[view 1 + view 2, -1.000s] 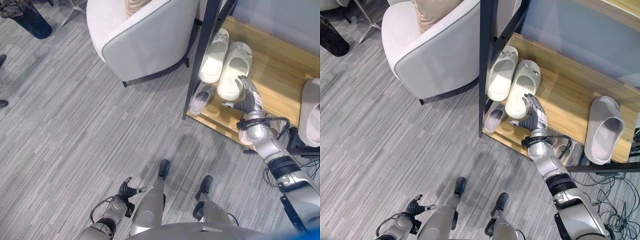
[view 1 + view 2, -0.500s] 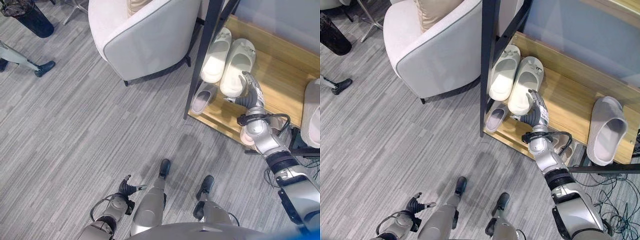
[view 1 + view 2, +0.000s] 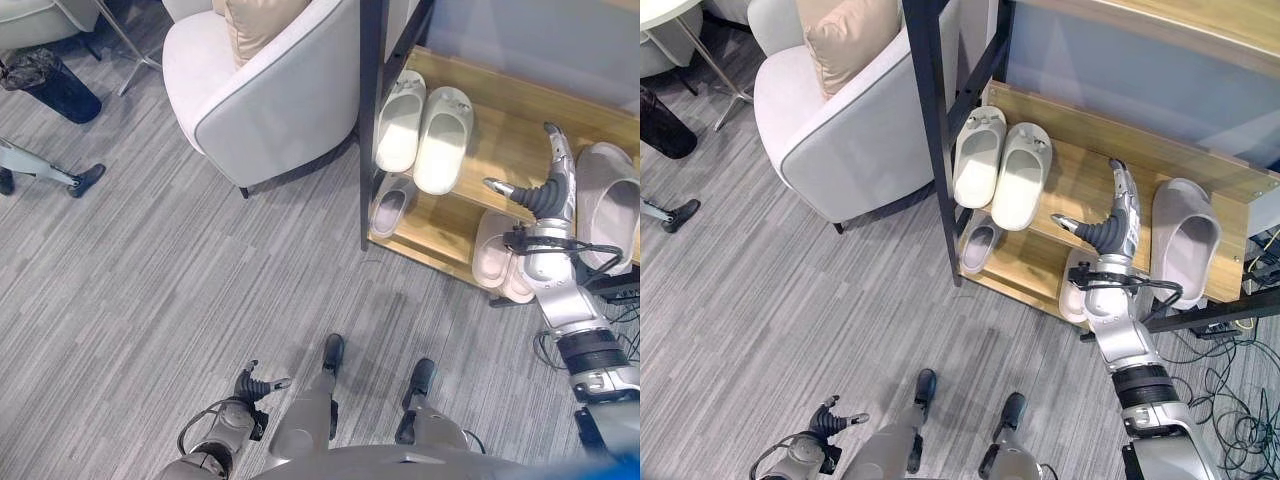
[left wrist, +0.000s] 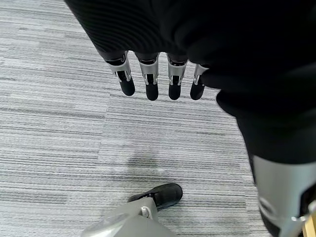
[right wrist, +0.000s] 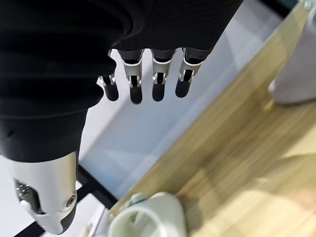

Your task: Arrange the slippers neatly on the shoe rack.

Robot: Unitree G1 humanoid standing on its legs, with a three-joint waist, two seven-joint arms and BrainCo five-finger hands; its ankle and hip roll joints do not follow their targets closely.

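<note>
A rounded armchair (image 3: 270, 90) in pale fabric with two tan cushions stands at ten o'clock, beside the shoe rack (image 3: 1080, 190) of light wood boards on a black metal frame. On its upper board lie two cream slippers (image 3: 998, 175) side by side and one smooth grey slipper (image 3: 1185, 240) at two o'clock; a small grey slipper (image 3: 978, 246) and a pink pair (image 3: 500, 262) sit lower. The right hand (image 3: 1118, 222) hovers between cream pair and grey slipper, fingers straight, holding nothing. The left hand (image 3: 255, 385) hangs at seven o'clock, fingers relaxed.
</note>
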